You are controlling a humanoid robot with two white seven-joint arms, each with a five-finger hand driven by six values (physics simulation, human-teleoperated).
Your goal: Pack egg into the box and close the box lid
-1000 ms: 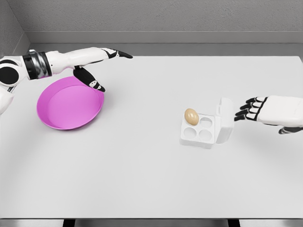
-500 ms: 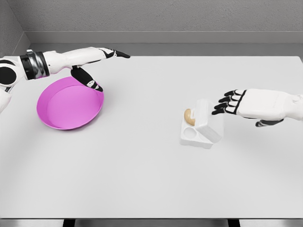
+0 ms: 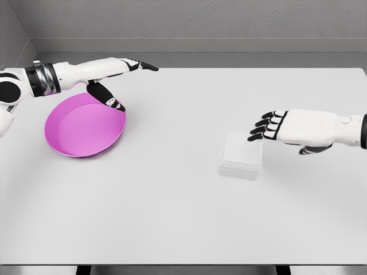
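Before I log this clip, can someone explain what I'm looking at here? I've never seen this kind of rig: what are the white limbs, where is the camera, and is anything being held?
This is a simulator's render, seen from a camera on a humanoid robot's head, looking down at a white table. The white limbs are its two arms, each ending in a five-finger hand. The left hand reaches out over the far edge of a pink bowl with fingers extended, holding nothing. The right hand comes in from the right, fingers spread, their dark tips at the upper right corner of a small white egg box. The box's lid lies flat and closed, so nothing inside can be seen. Neither hand grasps anything; whether the fingertips actually touch the lid is hard to tell from this one view.
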